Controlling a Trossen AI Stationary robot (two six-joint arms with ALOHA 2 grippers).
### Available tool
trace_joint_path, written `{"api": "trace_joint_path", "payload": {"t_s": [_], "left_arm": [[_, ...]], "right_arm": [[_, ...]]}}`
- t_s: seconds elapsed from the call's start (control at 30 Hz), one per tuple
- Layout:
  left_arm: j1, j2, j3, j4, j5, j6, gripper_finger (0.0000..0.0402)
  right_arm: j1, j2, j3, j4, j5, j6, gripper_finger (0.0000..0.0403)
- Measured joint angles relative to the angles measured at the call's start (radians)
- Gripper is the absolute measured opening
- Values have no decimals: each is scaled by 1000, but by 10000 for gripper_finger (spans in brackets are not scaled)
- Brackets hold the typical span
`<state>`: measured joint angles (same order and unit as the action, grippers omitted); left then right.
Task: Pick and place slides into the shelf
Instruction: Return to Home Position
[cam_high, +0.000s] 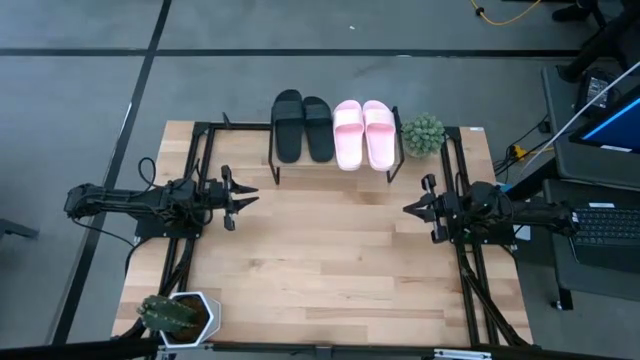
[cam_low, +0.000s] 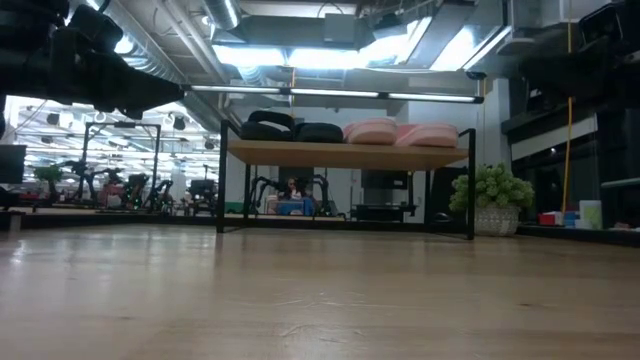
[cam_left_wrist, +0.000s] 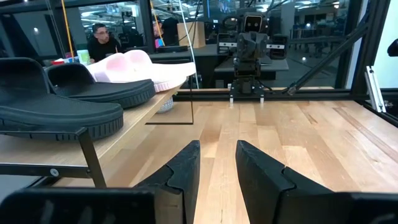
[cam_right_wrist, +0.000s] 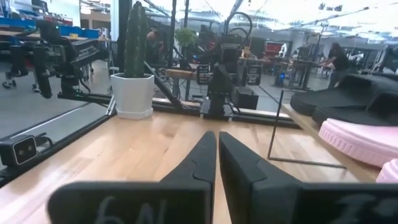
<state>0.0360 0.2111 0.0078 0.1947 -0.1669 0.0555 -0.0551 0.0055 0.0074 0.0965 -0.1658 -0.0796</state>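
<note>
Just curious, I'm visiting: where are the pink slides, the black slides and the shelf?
pink slides (cam_high: 348, 128), high view, one slide's strap.
black slides (cam_high: 288, 115), high view, one slide's strap.
shelf (cam_low: 345, 155), low view, board's front edge.

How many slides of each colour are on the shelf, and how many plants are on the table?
Black slides: 2
Pink slides: 2
Potted plants: 2
Total: 6

The black slides look matte and rubbery, the pink slides smooth. The shelf is light wood on black metal legs, and the surface is pale, faintly glossy wood.
</note>
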Motion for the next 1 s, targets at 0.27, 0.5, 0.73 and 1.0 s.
{"api": "trace_joint_path", "payload": {"t_s": [0.27,0.5,0.73,1.0], "left_arm": [[0,0,0,0,0,0,96],[0,0,0,0,0,0,96],[0,0,0,0,0,0,96],[0,0,0,0,0,0,96]], "right_arm": [[0,0,0,32,-1,-85,14],[0,0,0,7,0,-143,13],[35,-5,0,-54,3,-131,11],[101,-5,0,-58,53,-138,16]]}}
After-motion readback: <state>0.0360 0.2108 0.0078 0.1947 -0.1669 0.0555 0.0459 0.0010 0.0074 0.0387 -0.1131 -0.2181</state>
